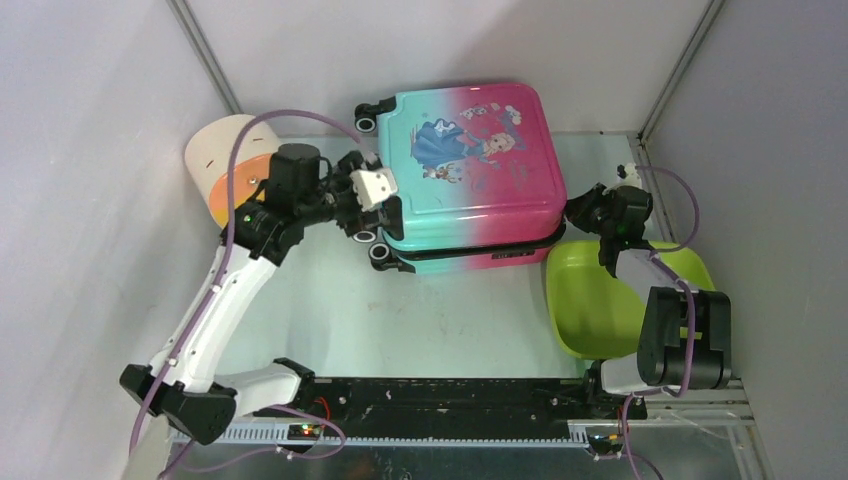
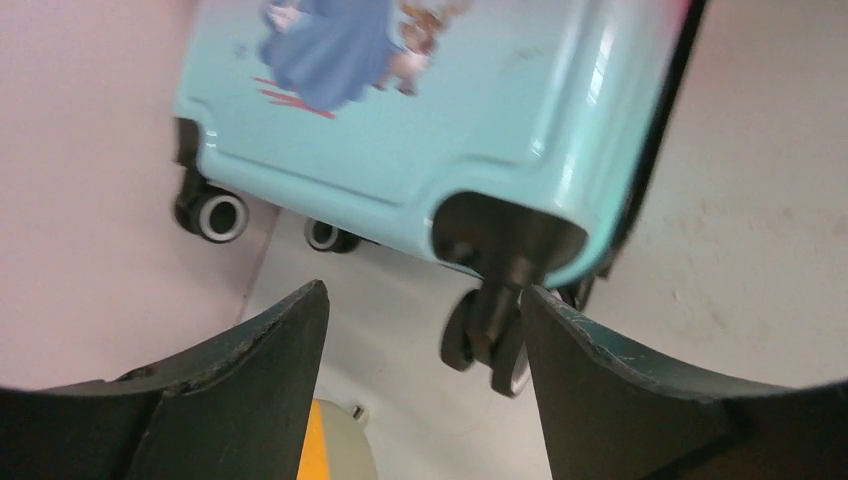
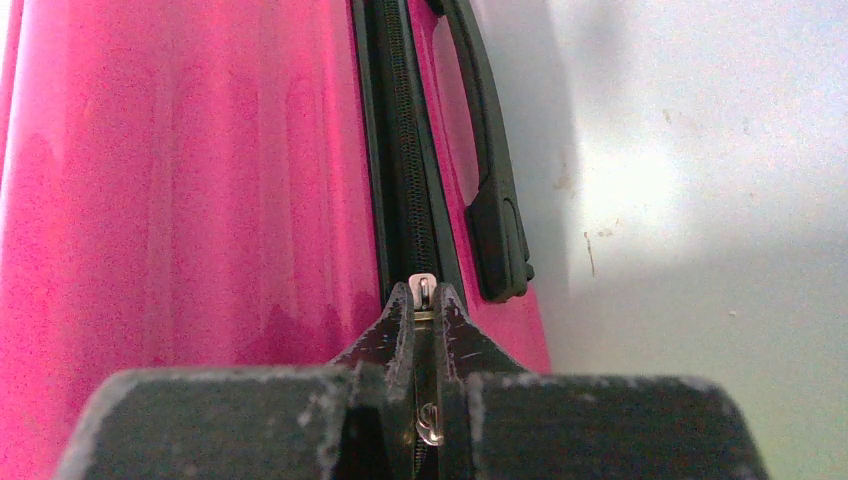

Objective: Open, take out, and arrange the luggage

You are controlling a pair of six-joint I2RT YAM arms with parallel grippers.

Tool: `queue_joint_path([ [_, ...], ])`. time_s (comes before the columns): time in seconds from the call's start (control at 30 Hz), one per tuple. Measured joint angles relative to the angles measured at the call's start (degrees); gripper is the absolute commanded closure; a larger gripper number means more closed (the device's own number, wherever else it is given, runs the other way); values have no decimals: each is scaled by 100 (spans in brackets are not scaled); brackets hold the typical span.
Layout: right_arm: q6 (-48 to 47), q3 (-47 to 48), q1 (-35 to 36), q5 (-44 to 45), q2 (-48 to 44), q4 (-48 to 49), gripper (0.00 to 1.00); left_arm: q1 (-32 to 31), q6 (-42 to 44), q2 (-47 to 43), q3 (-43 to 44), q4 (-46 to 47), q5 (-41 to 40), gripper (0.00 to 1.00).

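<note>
Pink fading to teal, the hard-shell luggage (image 1: 470, 170) lies flat and closed on the pale worktop (image 1: 400, 320), toward the far wall and between the two arms. Its cartoon princess print (image 1: 465, 135) faces up, its black wheels point to the left and its pink end points to the right.

At the teal end, the left end effector (image 2: 422, 292) is level with the near corner of the case, its two dark fingers spread well apart and holding nothing. In the left wrist view, a black caster wheel (image 2: 490, 340) shows in the gap between them, close to one finger. I cannot tell whether it touches.

At the pink end, the right end effector (image 3: 424, 297) is pinched together on the small silver zipper pull (image 3: 424, 288), whose tip pokes out between the fingertips. The black zipper (image 3: 405, 150) runs away from it along the seam, with the black carry handle (image 3: 490, 170) just beside it.

A lime-green tub (image 1: 590, 300) sits near the luggage on the right, partly under the right arm. A cream-and-orange cylinder (image 1: 225, 160) stands behind the left arm.
</note>
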Motion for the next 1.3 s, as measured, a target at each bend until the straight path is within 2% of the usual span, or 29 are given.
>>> queue_joint_path([
  [0.1,-35,-2,-11,-26,-37,-39,100,-2,669,-48,-258,-435,216,21],
  [0.27,-105,-9,-72,-129,-81,-85,100,4,1405,533,-603,-922,203,21],
  [0.47,-262,-9,-90,-155,-192,-175,100,85,1805,1001,-651,-1088,140,21],
  [0.6,-330,-11,-90,-149,-286,-247,100,118,1952,1314,-533,-1121,46,25],
  [0.67,-358,-17,-90,-146,-321,-260,100,125,2011,1506,-431,-1154,28,37],
  [0.73,-376,-39,-90,-138,-361,-264,100,125,2074,1633,-389,-1191,0,66],
  [0.77,-376,-66,-90,-125,-398,-262,100,116,2153,1652,-389,-1123,42,90],
  [0.83,-376,-103,-90,-107,-461,-291,100,83,2085,1648,-271,-1091,-52,99],
  [1.1,-291,-114,-7,-63,-647,-702,100,83,2490,1364,-492,-1095,-188,100],
  [1.3,-317,-258,767,225,-1226,-1534,100,844,3254,479,-1071,-988,415,99],
])
